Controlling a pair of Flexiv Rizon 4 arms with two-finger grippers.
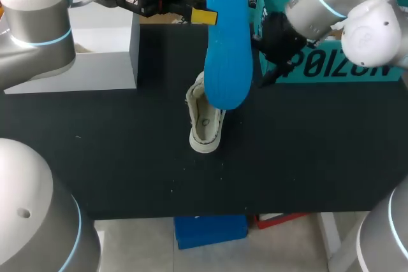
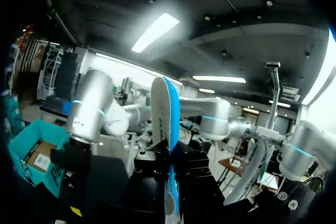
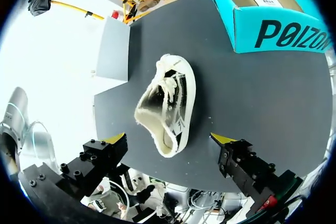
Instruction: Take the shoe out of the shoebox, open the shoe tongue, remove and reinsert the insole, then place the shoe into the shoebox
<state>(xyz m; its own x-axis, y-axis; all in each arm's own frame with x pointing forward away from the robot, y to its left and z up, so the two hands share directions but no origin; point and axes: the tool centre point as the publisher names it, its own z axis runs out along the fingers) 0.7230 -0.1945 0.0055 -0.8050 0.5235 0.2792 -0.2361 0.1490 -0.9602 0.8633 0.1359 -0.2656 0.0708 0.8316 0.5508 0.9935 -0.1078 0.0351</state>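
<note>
black table [image 1: 127,157] carries the shoe [image 1: 205,125] mid-surface. left gripper [image 1: 205,16] clamps the blue insole [image 1: 227,42] aloft; right gripper [image 3: 170,140] hangs wide open, empty. steady the shoe first, then feed the insole toe-first.

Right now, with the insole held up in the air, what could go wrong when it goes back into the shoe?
1. The shoe stands upright on the table and nothing grips it: the right hand hangs open above it. Pushing the insole in could slide or roll it.
2. The left hand seems to pinch the insole toward one end, so the long free end may flex and miss the opening.
</note>
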